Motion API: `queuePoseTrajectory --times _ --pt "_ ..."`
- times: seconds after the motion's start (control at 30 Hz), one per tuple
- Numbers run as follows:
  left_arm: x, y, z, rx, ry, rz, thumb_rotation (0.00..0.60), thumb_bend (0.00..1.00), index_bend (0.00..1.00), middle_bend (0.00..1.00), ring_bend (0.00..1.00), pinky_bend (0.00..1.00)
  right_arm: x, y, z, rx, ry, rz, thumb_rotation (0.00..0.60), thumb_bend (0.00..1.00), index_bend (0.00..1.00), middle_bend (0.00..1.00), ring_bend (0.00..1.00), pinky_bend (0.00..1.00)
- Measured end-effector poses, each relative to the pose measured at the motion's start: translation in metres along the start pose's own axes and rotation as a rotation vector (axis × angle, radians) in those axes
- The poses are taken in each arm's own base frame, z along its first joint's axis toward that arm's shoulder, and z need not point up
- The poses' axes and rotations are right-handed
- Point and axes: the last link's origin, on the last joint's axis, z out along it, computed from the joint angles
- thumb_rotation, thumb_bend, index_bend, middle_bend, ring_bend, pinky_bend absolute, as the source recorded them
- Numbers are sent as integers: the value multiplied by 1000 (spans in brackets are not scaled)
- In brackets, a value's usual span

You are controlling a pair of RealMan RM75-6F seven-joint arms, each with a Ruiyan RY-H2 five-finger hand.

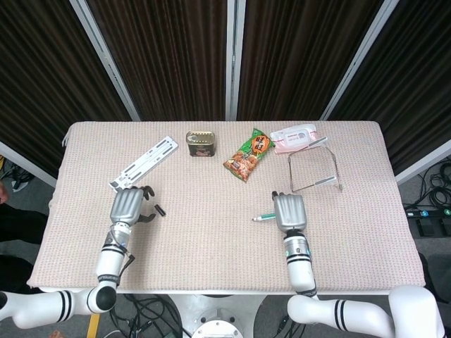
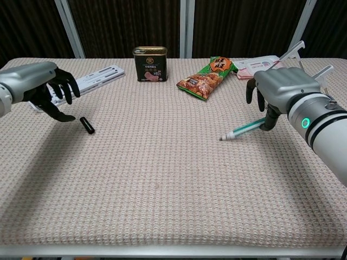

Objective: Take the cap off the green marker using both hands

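Observation:
The green marker (image 2: 243, 130) (image 1: 264, 217) is uncapped, and its bare tip points left and touches the cloth. My right hand (image 2: 282, 89) (image 1: 289, 211) holds the marker's rear end in its curled fingers, low over the table right of centre. The small black cap (image 2: 87, 125) (image 1: 160, 210) lies loose on the cloth at the left. My left hand (image 2: 46, 86) (image 1: 129, 206) hovers just left of the cap, fingers spread and holding nothing.
Along the back stand a white slotted strip (image 1: 144, 163), a tin can (image 1: 201, 143), a snack bag (image 1: 249, 154), a wipes pack (image 1: 296, 136) and a wire stand (image 1: 315, 169). The beige cloth-covered table (image 1: 211, 246) runs on well ahead of both hands.

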Motion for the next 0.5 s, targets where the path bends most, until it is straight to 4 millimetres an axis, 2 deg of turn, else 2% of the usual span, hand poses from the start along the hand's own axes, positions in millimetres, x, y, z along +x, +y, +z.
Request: queuePoseTrajectory --times 0.27,0.43,0.5 --pt "20 -11 -7 40 64 -31 600 152 330 389 300 323 12 4 -7 5 45 31 600 0 292 376 508 728" --pt "46 -19 -18 54 171 -48 600 144 331 388 296 320 37 15 -24 19 147 81 600 0 292 382 514 728" --pt "61 -22 -26 40 230 -31 600 143 331 381 291 321 52 24 -35 26 215 99 600 0 292 382 497 674"
